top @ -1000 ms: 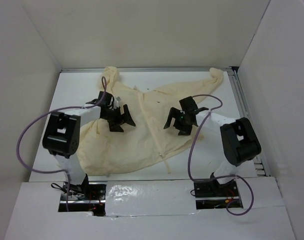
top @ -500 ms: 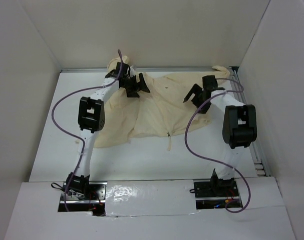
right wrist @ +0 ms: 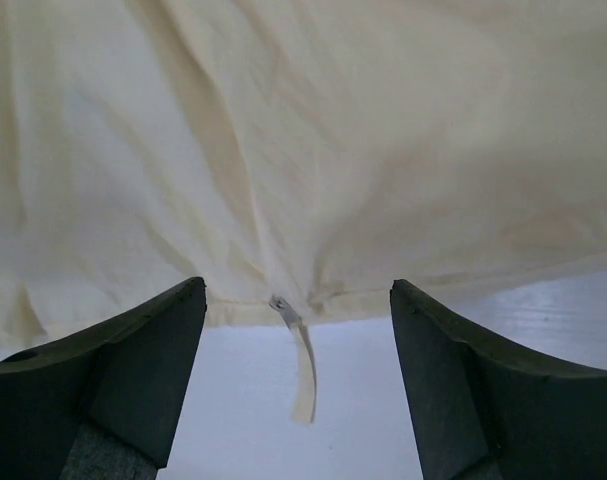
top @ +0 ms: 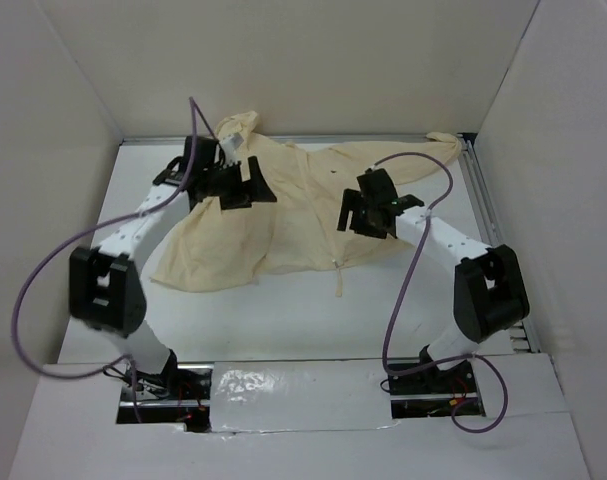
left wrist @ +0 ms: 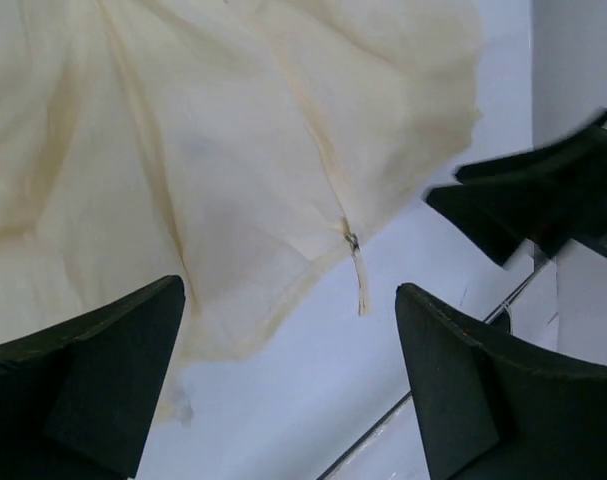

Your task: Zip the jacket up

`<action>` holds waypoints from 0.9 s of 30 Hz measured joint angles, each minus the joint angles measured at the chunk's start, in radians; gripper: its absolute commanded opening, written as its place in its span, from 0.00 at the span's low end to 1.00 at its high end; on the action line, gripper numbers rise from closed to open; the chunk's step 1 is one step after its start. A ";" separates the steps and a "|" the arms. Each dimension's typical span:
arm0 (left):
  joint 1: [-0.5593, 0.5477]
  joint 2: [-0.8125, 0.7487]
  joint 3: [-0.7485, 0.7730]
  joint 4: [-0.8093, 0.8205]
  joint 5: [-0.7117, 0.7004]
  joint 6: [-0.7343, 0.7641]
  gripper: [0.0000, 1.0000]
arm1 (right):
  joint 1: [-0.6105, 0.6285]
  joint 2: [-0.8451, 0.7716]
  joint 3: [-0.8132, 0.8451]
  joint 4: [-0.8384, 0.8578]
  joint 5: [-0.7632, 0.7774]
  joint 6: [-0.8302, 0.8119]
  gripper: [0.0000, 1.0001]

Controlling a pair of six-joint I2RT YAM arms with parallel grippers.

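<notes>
Both arms reach forward over the jacket [top: 283, 225], spread on the far tabletop [top: 283, 320]; left claw [top: 243, 190] and right claw [top: 368, 218] gape apart, empty. The wrist views most closely show the zipper pull [right wrist: 280, 305] at the hem.

Thin cream cloth jacket [top: 283, 220]: matt, soft, wrinkled. Small grey zip slider [right wrist: 280, 305]: metal-looking, dull. White bench [top: 283, 320]: smooth, faint sheen. My left end effector [left wrist: 288, 290] and right end effector [right wrist: 298, 287]: matt black plastic.
</notes>
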 measured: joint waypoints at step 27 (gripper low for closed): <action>0.089 -0.410 -0.690 0.156 -0.055 -0.087 0.99 | 0.072 0.209 -0.032 0.018 -0.171 -0.038 0.00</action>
